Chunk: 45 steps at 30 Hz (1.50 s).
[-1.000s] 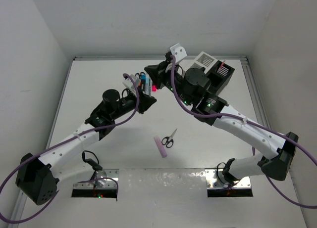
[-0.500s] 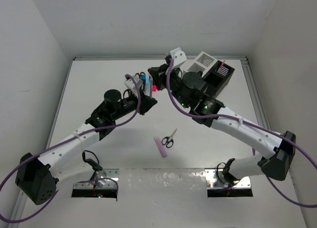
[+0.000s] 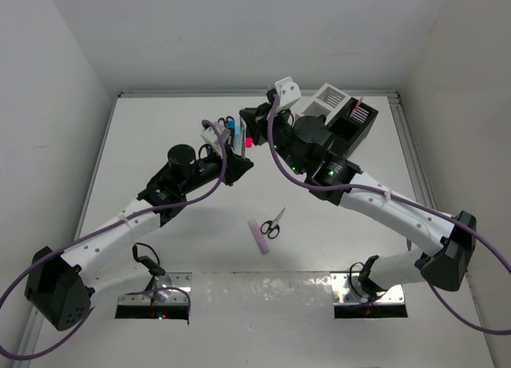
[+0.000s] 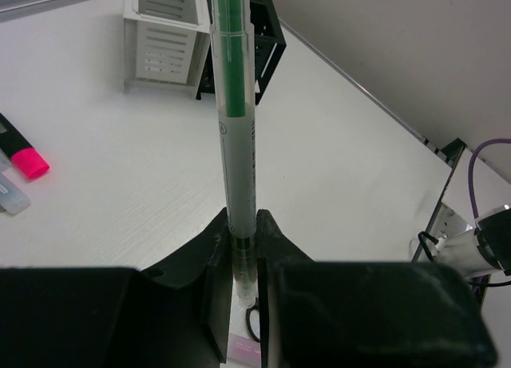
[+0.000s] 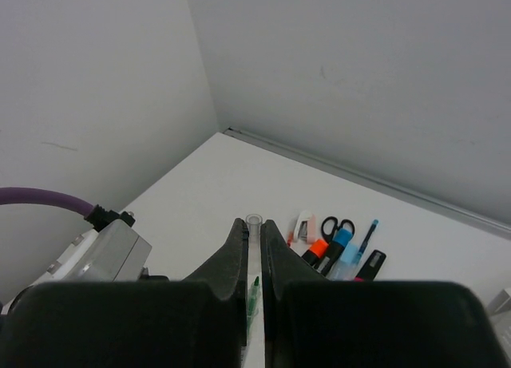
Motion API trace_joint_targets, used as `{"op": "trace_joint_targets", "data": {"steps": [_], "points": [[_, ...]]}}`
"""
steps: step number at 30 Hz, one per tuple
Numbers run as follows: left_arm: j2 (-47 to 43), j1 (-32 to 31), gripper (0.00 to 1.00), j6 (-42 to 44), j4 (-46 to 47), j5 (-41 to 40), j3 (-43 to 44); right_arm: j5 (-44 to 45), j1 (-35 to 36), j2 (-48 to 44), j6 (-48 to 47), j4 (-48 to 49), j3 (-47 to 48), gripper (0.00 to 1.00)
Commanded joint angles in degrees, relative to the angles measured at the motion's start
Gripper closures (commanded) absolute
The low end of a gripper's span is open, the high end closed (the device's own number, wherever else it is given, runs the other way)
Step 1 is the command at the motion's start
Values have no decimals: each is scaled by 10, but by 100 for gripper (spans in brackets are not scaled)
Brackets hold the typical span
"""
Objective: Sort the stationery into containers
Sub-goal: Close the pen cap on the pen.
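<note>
Green pen (image 4: 234, 128), gripped in left tool (image 4: 242, 224), far end in right tool (image 5: 254, 234)

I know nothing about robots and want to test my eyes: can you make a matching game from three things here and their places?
Things: A clear-barrelled green pen; B small black-handled scissors; C white slatted plastic box.
Places: 1 next to the black slatted box; 2 on the table by the lilac bar; 3 clamped in the left gripper.
Pairs: A-3, B-2, C-1.
</note>
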Motion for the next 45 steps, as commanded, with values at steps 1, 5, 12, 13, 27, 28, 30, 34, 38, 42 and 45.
{"op": "trace_joint_targets", "data": {"steps": [1, 5, 12, 13, 27, 28, 30, 34, 38, 42, 45], "points": [[-18, -7, 100, 2, 17, 0, 21, 8, 4, 7, -4, 18, 3, 100], [-18, -7, 100, -2, 24, -1, 22, 5, 4, 11, 4, 16, 3, 100], [-19, -7, 100, -4, 25, -1, 21, 3, 4, 9, 22, 14, -6, 100], [-19, -7, 100, -5, 24, -1, 21, 4, 4, 8, 22, 12, -7, 100], [-17, -6, 100, 1, 20, -17, 21, 4, 5, -3, 31, -5, -14, 100], [-17, -6, 100, 2, 18, -17, 20, 5, 4, -5, 31, -7, -14, 100], [-18, -6, 100, 3, 18, -18, 20, 5, 5, -5, 33, -11, -14, 100], [-17, -6, 100, 5, 17, -21, 19, 7, 6, -9, 33, -14, -16, 100], [-17, -6, 100, 10, 15, -18, 19, 15, 6, -13, 26, -18, -16, 100], [-19, -6, 100, 10, 14, -18, 18, 12, 6, -13, 29, -21, -16, 100], [-19, -6, 100, 10, 22, -22, 19, 4, 8, -9, 43, -21, -23, 100]]}}
